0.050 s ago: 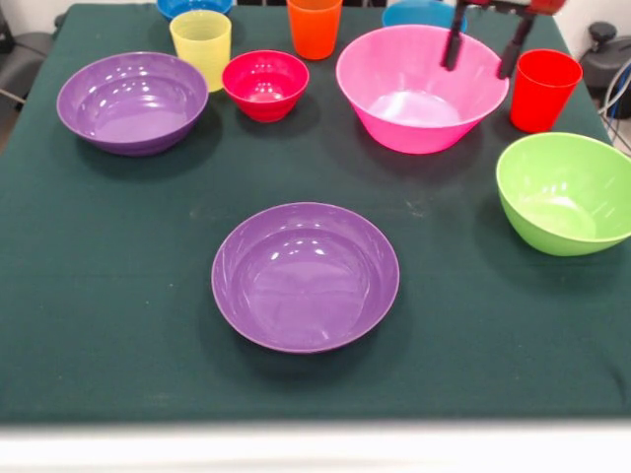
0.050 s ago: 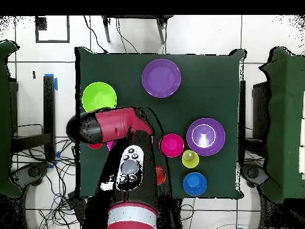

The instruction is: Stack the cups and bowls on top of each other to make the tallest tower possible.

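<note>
Green tablecloth [image 1: 118,296], open near edge.

Arm [image 2: 113,128] hides pink bowl [image 1: 419,89] overhead; dark blue bowl [image 1: 194,7] edge-cropped.

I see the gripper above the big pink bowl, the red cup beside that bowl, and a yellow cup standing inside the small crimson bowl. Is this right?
Not quite. In the front view the yellow cup stands on the table beside the small crimson bowl, not inside it. The rest holds: the gripper hangs above the big pink bowl, with the red cup beside it.
</note>
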Tool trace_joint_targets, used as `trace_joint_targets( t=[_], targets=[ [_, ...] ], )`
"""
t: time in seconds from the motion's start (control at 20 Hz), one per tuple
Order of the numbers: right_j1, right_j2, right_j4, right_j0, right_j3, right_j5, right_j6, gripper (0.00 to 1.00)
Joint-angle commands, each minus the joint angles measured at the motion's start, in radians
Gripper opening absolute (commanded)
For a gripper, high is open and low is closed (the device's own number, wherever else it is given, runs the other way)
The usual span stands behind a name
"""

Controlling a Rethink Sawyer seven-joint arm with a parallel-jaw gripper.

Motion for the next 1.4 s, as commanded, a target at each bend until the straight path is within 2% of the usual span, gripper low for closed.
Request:
trace_joint_targets(
  t=[0.05,0.35,0.55,0.85,1.05,1.25,1.4],
  targets=[
    [0.08,0.087,0.033,0.111,0.006,0.06,0.132,1.0],
    [0.083,0.022,0.076,0.224,0.0,0.08,0.224,1.0],
    [0.123,-0.012,0.11,0.297,0.008,-0.003,0.276,1.0],
    [0.239,-0.095,0.137,0.399,-0.005,-0.124,0.331,1.0],
    [0.291,-0.131,0.13,0.443,-0.033,-0.122,0.323,1.0],
    [0.312,-0.168,0.124,0.484,-0.067,-0.072,0.323,1.0],
    [0.324,-0.17,0.134,0.495,-0.078,-0.07,0.326,1.0]
  ],
)
